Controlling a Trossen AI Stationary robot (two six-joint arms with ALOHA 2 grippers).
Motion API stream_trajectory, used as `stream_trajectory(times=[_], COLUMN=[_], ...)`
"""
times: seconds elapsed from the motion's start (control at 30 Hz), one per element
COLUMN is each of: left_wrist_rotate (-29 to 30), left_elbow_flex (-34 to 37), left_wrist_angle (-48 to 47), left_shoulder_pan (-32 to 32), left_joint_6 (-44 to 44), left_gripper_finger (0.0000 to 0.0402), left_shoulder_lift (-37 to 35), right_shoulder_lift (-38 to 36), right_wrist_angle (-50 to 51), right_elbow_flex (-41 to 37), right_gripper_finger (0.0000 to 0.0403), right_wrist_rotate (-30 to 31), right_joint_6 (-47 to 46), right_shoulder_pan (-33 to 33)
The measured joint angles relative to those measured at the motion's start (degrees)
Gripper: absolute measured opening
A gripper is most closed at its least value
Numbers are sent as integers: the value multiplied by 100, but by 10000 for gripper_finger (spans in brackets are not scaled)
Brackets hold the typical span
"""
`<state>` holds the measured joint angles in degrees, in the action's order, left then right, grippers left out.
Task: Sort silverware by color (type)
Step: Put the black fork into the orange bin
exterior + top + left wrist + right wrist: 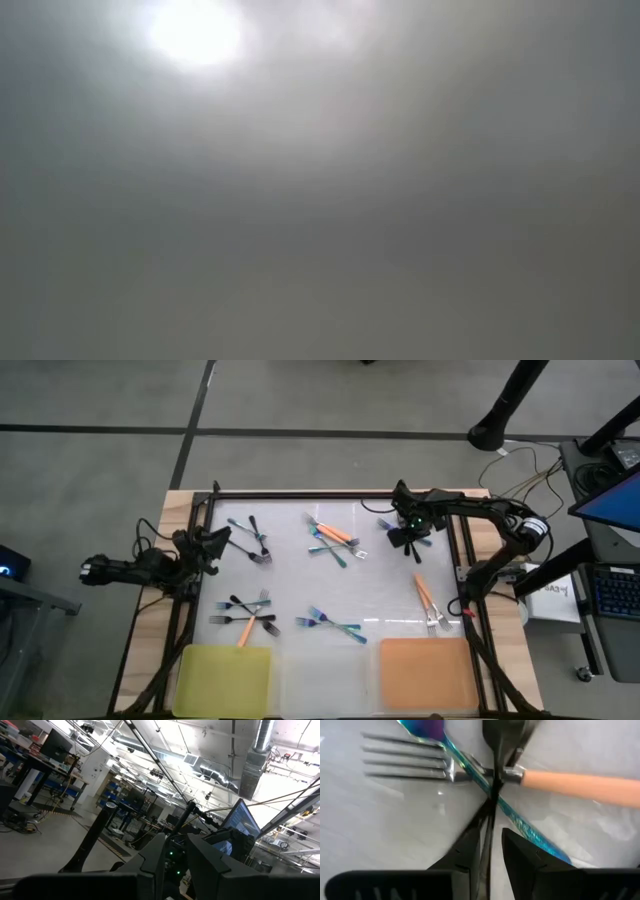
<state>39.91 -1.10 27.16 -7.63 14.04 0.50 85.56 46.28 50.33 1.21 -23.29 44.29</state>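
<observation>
My right gripper (408, 532) points down over a small heap of silverware at the table's far right and is slightly open around a dark fork (505, 740). Under that fork, an orange-handled fork (580, 782) with silver tines and an iridescent blue fork (520, 822) lie crossed on the white mat. More forks lie in loose clusters at the far left (255, 542), far middle (335, 540), near left (245, 618) and near middle (335, 624). My left gripper (218, 543) waits at the table's left edge, slightly open and holding nothing. The low view shows only glare. My right gripper has the dark fork's thin handle (490, 815) between its two fingers, coming from above and pointing down. The handle runs on past the fingertips over the orange-handled fork and the blue fork. I cannot tell whether the fork is lifted clear of them.
Three flat trays sit along the near edge: yellow (225, 680), clear (325, 682) and orange (428, 672). Two orange-handled forks lie near the right frame rail. A black frame (340, 496) borders the mat, and cables run off the table's right.
</observation>
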Motion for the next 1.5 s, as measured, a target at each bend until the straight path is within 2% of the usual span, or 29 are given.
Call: stream_trajectory(times=[0.6,1.17,1.5], left_wrist_rotate=[1,1,2], left_elbow_flex=[0,0,0], left_wrist_angle=[-2,-1,-2], left_shoulder_pan=[-1,1,1], left_joint_6=[0,0,0], left_gripper_finger=[62,62,62], left_shoulder_lift=[0,1,1], right_shoulder_lift=[19,389,344], right_wrist_angle=[16,-120,-164], right_elbow_flex=[-89,-83,-94], right_gripper_finger=[73,71,15], right_wrist_rotate=[-7,46,87], right_joint_6=[13,42,59], right_shoulder_pan=[0,0,-4])
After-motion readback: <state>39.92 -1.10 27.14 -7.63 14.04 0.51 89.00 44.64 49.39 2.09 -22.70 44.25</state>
